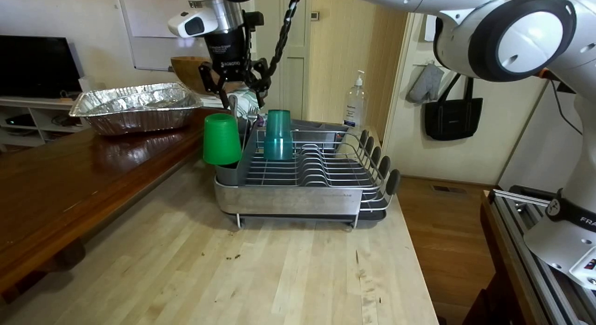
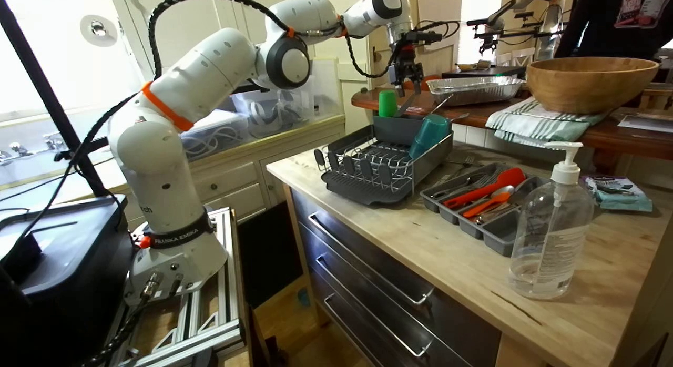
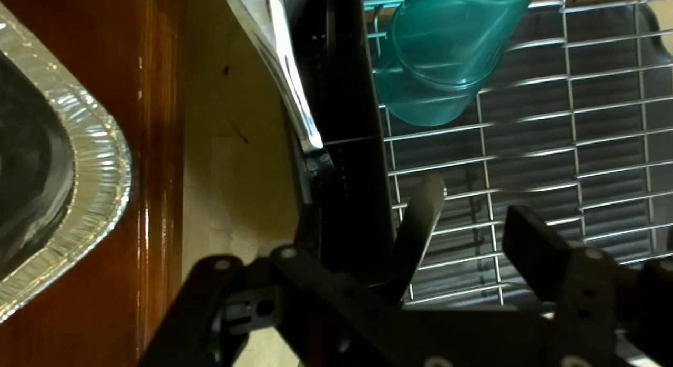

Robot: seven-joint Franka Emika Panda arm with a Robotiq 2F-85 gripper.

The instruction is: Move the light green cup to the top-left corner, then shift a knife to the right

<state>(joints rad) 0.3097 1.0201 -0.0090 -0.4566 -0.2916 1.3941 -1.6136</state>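
The light green cup [image 1: 222, 139] sits upturned over the end of the cutlery caddy [image 1: 228, 176], at a corner of the dish rack [image 1: 226, 198], apparently already placed. The gripper [image 1: 242, 104] hangs with fingers spread astride the knife [image 3: 419, 227], presumably for grasping; I can't judge contact.

In an exterior view, the wall [image 1: 102, 55] is white, and a big black screen [image 1: 37, 66] stands on a white shelf [image 1: 28, 103]. The floor [image 1: 442, 227] is brown wood with a little vent [image 1: 448, 189]. A black bag [image 1: 452, 118] and a grey mitt [image 1: 426, 84] hang at the back. A pale wood table [image 1: 260, 269], seen in both exterior views, sits next to a red-brown counter [image 1: 79, 176]. The table has dark drawers [image 2: 389, 298], and cream cupboards [image 2: 247, 177] stand behind it. Bright white light [image 2: 481, 20] glows far back.
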